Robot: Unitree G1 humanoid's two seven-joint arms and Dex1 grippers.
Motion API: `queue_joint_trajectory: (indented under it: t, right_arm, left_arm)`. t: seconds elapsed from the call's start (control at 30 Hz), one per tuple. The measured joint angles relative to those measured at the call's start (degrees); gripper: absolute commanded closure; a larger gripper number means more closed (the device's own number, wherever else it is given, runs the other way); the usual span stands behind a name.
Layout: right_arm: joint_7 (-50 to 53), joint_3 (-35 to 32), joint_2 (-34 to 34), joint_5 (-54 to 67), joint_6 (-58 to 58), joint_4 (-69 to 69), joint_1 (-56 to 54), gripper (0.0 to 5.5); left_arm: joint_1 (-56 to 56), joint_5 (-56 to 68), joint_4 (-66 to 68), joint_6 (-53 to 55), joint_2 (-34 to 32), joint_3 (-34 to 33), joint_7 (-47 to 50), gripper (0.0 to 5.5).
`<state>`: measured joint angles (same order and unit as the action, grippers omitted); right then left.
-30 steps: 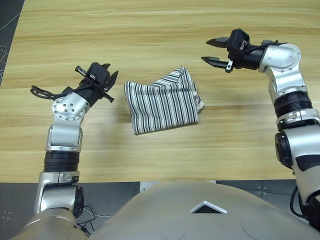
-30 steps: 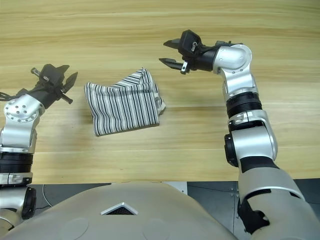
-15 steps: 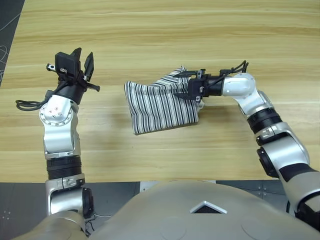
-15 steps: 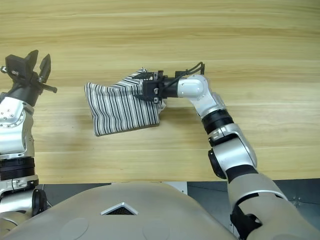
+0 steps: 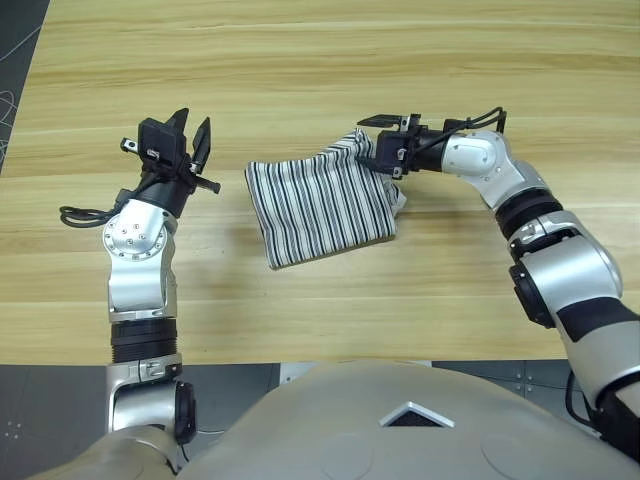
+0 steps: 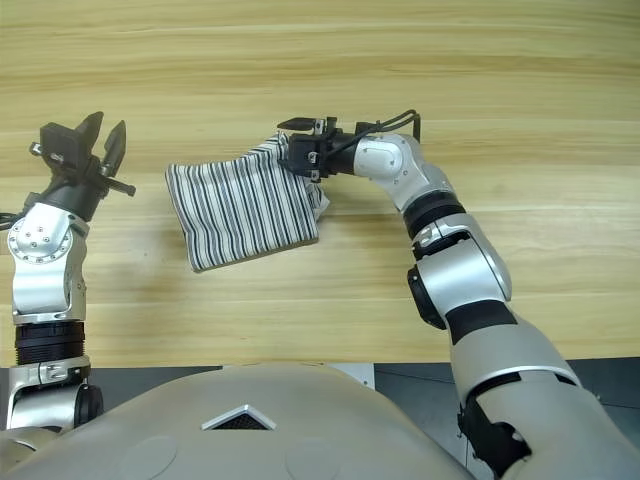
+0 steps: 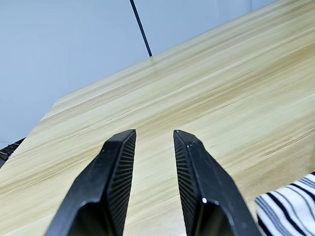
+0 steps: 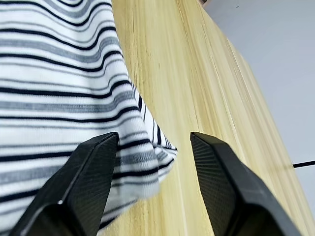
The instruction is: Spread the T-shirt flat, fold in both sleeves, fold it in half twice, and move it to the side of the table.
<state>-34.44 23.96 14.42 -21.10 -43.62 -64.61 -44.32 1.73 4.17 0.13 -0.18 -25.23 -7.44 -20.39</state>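
The right gripper (image 5: 366, 142), right of centre in the head view, stands wide open astride the upper right corner of the folded T-shirt (image 5: 320, 205), with its lower finger partly hidden by the soft cloth of black, grey and white stripes. The left gripper (image 5: 195, 120), at the left, holds its ribbed black fingers (image 7: 120, 167) narrowly apart around nothing. The T-shirt lies as a rumpled rectangle mid-frame on the pale wood-grain table (image 5: 300, 60).

In front of me a pale wooden desk (image 5: 320, 60) carries the striped T-shirt (image 5: 320, 205), folded into a small bundle near its middle. Its far corner may be lifted slightly.
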Motion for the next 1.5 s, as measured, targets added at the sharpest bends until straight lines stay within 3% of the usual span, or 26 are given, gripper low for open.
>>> queue_joint_trajectory:
  t: [0.23, 0.47, 0.7, 1.0, 1.27, 1.4, 1.5]
  right_arm:
    - [6.4, -0.4, -1.0, -1.8, 0.0, -3.1, -2.1, 2.81]
    - [4.4, -2.4, -6.5, 2.2, -4.8, -1.0, -1.9, 2.81]
    - [0.1, 1.6, -8.5, 0.7, -7.0, 1.2, 2.6, 2.81]
    - [12.9, 4.0, -16.1, -6.2, 6.5, -8.3, -3.6, 2.81]
    - [8.1, 4.9, -15.6, -6.4, 10.7, -8.7, -3.9, 2.81]
    - [10.6, 5.7, -12.7, -6.7, 11.8, -8.1, -3.7, 2.81]
    - [12.9, -0.4, -8.1, -2.7, 18.8, -9.4, -4.2, 2.81]
  left_arm:
    - [-0.1, -0.5, 2.2, -1.0, 0.8, 0.5, 0.9, 4.09]
    - [0.0, -0.2, 3.5, -2.7, 1.7, -0.1, 1.1, 4.09]
    - [0.4, 1.2, 4.2, -2.7, 2.3, -1.1, 1.1, 4.09]
    - [0.1, 1.9, 5.9, -4.1, 4.9, -1.3, 1.6, 4.09]
    - [0.0, 1.9, 6.2, -4.5, 6.9, -1.2, 3.2, 4.09]
    - [0.0, 1.9, 6.2, -4.5, 7.4, -1.1, 3.4, 4.09]
    - [0.0, 2.0, 6.0, -4.3, 7.5, -1.3, 3.5, 4.09]
